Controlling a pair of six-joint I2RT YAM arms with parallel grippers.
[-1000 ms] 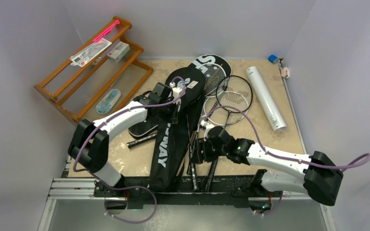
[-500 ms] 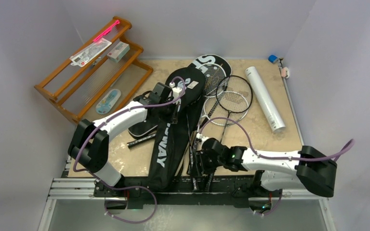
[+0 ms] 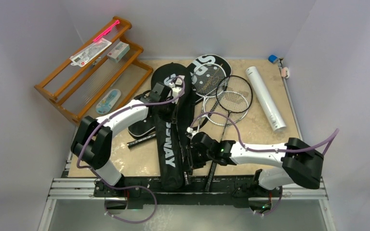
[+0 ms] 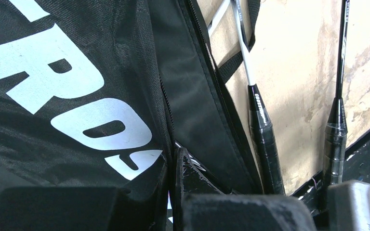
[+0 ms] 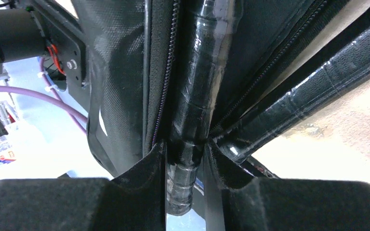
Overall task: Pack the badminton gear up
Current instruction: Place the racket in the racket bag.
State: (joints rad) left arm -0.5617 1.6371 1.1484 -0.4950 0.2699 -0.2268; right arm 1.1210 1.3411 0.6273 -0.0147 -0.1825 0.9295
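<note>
The black CROSSWAY cover (image 3: 167, 139) lies lengthwise in the middle of the table. My left gripper (image 3: 167, 97) is shut on its fabric edge (image 4: 139, 120) near the zip, fingertips pinched together (image 4: 175, 161). Several rackets lie right of it, heads (image 3: 233, 94) fanned at the back over the black SPORT cover (image 3: 213, 63). My right gripper (image 3: 191, 157) is at the cover's open near end, shut around a black taped racket handle (image 5: 200, 96), fingers (image 5: 147, 168) on either side of it. A second handle (image 5: 313, 77) lies beside it. The long white tube (image 3: 266, 98) rests at the right.
An orange-brown wooden rack (image 3: 58, 91) with small packets and a pink stick stands at the back left. A black handle-like piece (image 3: 142, 139) lies left of the cover. The black rail (image 3: 231, 184) runs along the near edge. Walls close in on both sides.
My right arm swung left toward the cover's near end and its jaws closed around a racket handle. The CROSSWAY cover's far end shifted left, baring more of the SPORT cover.
</note>
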